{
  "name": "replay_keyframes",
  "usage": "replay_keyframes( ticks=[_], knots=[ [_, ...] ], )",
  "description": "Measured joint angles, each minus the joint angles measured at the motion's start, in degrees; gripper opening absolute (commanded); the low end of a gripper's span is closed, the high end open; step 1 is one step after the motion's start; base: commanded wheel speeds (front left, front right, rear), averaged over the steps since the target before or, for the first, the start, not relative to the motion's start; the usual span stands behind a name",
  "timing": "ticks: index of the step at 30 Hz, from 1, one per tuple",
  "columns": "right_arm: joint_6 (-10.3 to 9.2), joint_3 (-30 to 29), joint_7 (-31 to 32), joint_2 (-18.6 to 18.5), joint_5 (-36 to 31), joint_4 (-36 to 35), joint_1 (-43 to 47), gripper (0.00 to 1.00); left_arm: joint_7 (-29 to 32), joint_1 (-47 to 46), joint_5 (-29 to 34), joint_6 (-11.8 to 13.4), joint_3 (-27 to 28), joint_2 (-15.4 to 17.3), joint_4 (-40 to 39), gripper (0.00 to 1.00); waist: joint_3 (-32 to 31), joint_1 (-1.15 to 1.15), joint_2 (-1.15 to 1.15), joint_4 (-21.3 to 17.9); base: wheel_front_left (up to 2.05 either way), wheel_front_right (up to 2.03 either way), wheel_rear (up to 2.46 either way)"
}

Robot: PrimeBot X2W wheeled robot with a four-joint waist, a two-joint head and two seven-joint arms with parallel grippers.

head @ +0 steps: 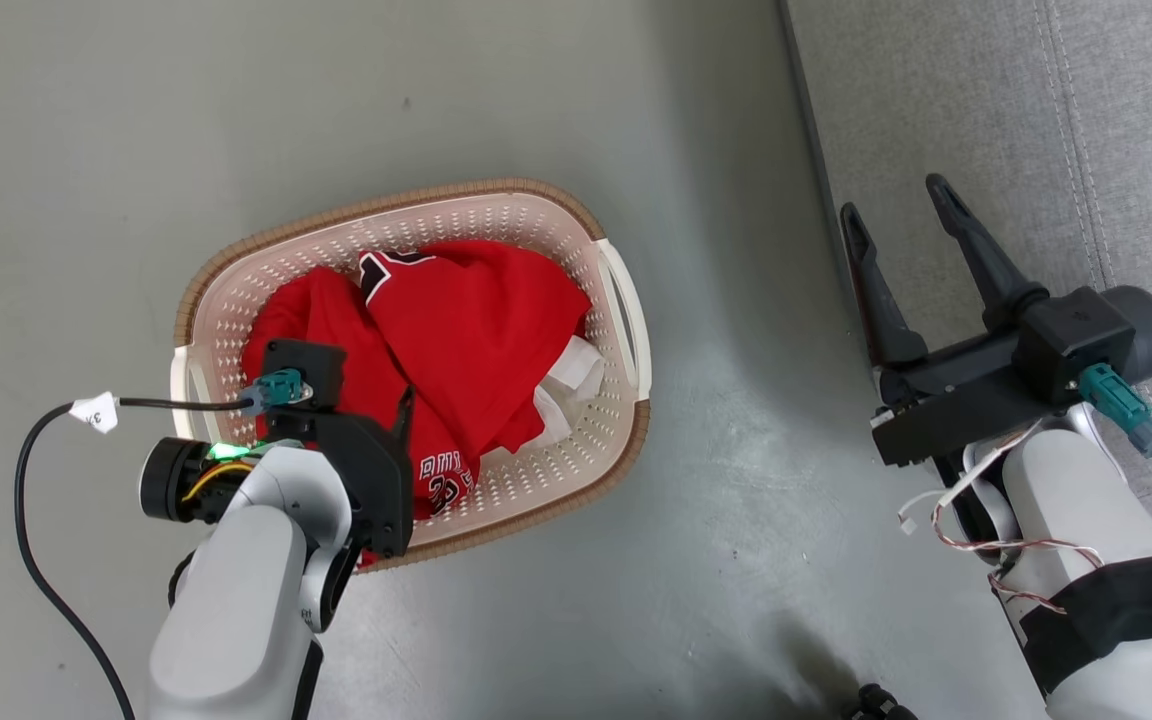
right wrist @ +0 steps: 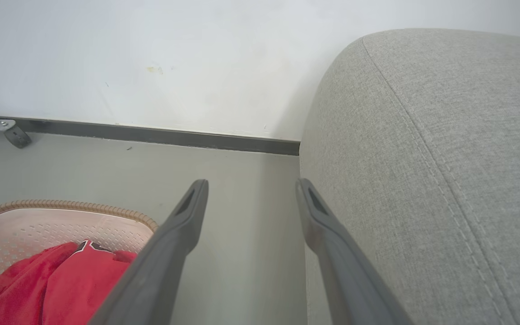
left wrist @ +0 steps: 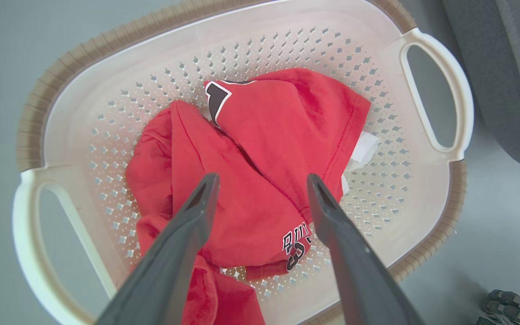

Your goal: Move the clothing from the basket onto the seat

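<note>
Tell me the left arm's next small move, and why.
Probably lower the left gripper onto the upper red jersey and close: its jaws stand open over it, and the clothing lies in the basket.

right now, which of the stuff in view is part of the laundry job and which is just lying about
Job in hand:
- red jerseys and white garment, in the basket
- seat
- left end effector, open above the jerseys
- right end effector, open by the seat's edge

Just lying about:
- metal bracket by the skirting
- dark ridged thing on the floor
</note>
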Motion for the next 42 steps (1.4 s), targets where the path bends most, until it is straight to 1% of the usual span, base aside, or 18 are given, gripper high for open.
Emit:
replay_keyframes(
  ticks=[6, 17, 20, 42],
  knots=[
    [0.25, 0.12, -0.24, -0.57, -0.48, -2.30, -0.50, 1.00, 1.38, -1.33, -0.26, 0.11, 0.35, -0.07, 2.40, 1.00, 1.02, 0.00, 0.00, 0.06, 0.00, 0.00, 0.00],
    [0.58, 0.57, -0.41, -1.66, -2.15, -5.52, -0.80, 1.00, 3.15, -3.38, -0.85, 1.20, 1.32, -0.31, 7.33, 1.00, 3.93, 0.00, 0.00, -0.20, 0.00, 0.00, 0.00],
    [0.74, 0.51, -0.41, -1.90, -2.56, -6.13, -0.79, 1.00, 3.16, -4.05, -0.93, 1.54, 1.59, -0.30, 8.39, 1.00, 4.55, 0.00, 0.00, -0.26, 0.00, 0.00, 0.00],
    [0.47, -0.16, -0.41, -2.61, -3.16, -9.89, -0.01, 1.00, 2.30, -9.31, -1.26, 1.53, 2.65, 0.56, 12.99, 1.00, 9.90, 0.00, 0.00, 0.13, 0.00, 0.00, 0.00]
  ],
)
